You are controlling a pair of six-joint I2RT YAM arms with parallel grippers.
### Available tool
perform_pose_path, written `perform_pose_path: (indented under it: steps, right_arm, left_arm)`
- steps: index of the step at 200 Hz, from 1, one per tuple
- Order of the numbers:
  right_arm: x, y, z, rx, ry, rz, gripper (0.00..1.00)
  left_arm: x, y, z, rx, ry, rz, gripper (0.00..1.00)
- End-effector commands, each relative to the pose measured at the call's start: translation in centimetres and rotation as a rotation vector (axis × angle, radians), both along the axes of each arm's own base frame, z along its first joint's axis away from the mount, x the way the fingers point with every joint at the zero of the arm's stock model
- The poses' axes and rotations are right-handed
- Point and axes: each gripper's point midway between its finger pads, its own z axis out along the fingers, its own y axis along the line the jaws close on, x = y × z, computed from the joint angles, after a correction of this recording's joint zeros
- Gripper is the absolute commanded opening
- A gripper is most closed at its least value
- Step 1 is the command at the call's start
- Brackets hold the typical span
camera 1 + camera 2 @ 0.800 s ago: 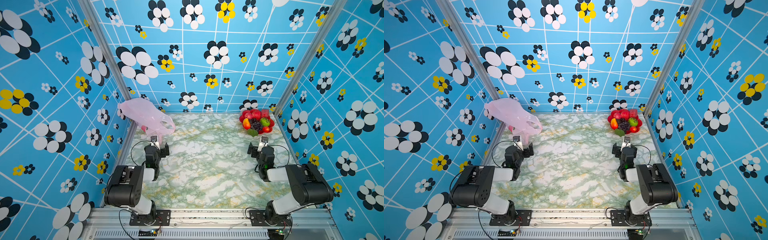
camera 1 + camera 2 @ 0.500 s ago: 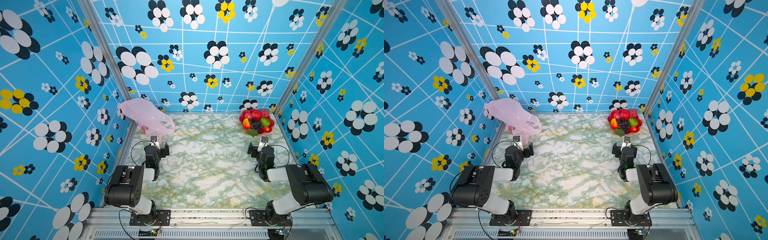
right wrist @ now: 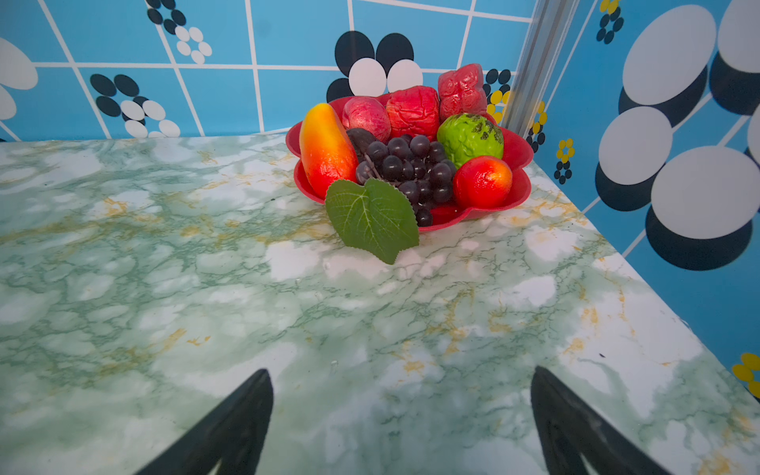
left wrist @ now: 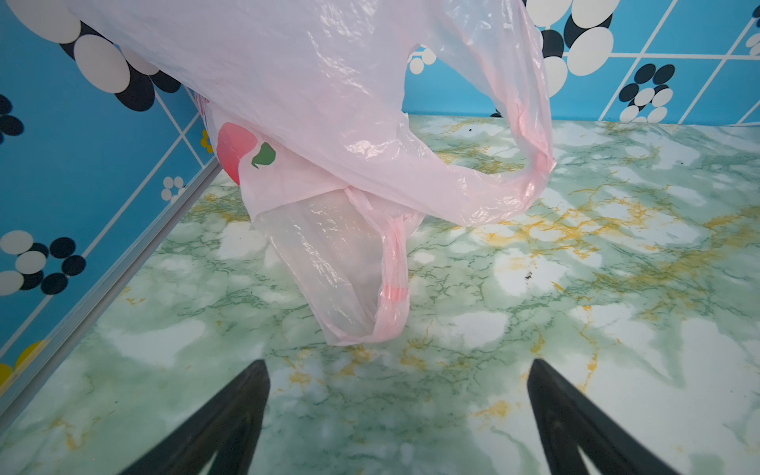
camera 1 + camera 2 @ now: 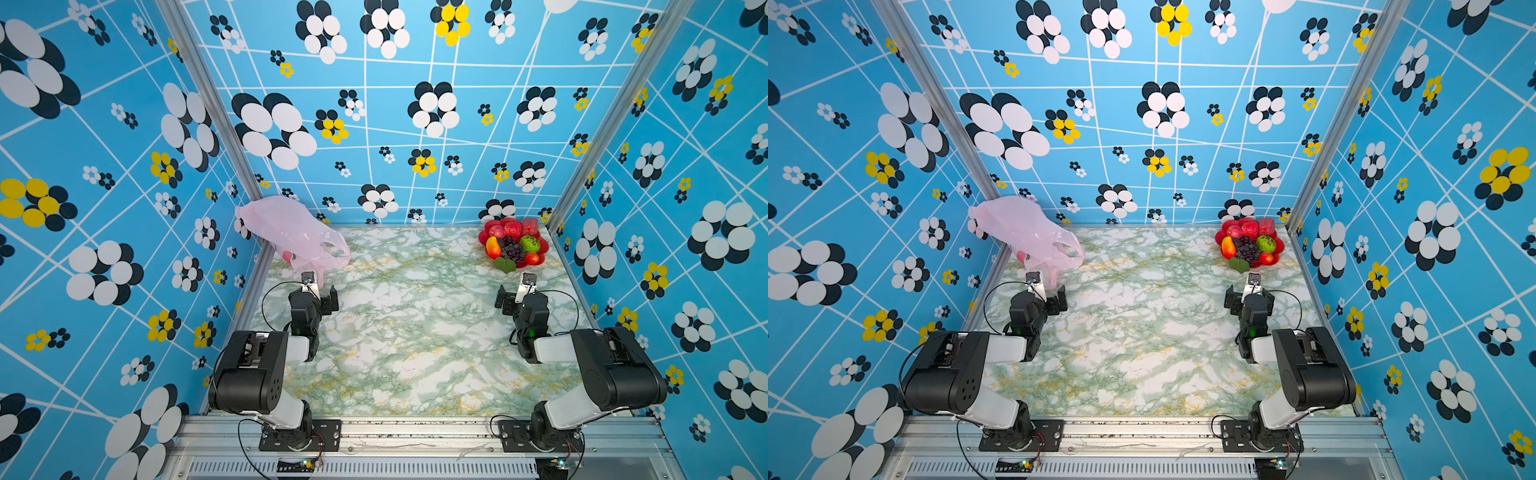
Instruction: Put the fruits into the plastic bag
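Observation:
The fruits [image 5: 513, 245] [image 5: 1250, 246] are heaped on a red flower-shaped plate [image 3: 520, 193] in the far right corner: a yellow-orange mango [image 3: 325, 148], a dark grape bunch [image 3: 411, 164] with a green leaf, a bumpy green fruit [image 3: 471, 137] and red apples [image 3: 413, 111]. The pale-pink plastic bag [image 5: 291, 232] [image 5: 1025, 230] [image 4: 329, 123] leans crumpled in the far left corner, its handles drooping onto the table. My left gripper [image 5: 321, 293] [image 4: 397, 370] is open just short of the bag's lower handle. My right gripper [image 5: 517, 297] [image 3: 401, 376] is open, a short way before the plate. Both are empty.
The green marble-patterned tabletop [image 5: 415, 332] is walled in by blue flower-patterned panels on the left, back and right. Metal corner posts [image 5: 582, 178] stand beside the plate and behind the bag. Both arm bases sit on the front rail [image 5: 415, 432].

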Motion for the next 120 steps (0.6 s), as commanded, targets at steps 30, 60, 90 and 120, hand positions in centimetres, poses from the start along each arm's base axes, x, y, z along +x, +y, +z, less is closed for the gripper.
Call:
perform_pose_path:
  steps: [30,60,90,120]
  right_arm:
    - [0.3,-0.5,0.2,0.004,0.002,-0.024,0.99]
    - [0.3,-0.6,0.2,0.002,0.000,-0.026,0.99]
    - [0.1,-0.6,0.2,0.002,-0.006,-0.027,0.99]
    - [-0.7,-1.4,1.1,0.007,-0.048,-0.078,0.99]
  left_arm:
    - [0.2,0.0,-0.1,0.019,0.007,0.001,0.99]
    - [0.3,0.0,0.0,0.020,0.006,-0.001,0.99]
    - [0.2,0.0,-0.1,0.020,0.008,0.001,0.99]
    - [0.1,0.7,1.2,0.017,0.003,0.041,0.99]
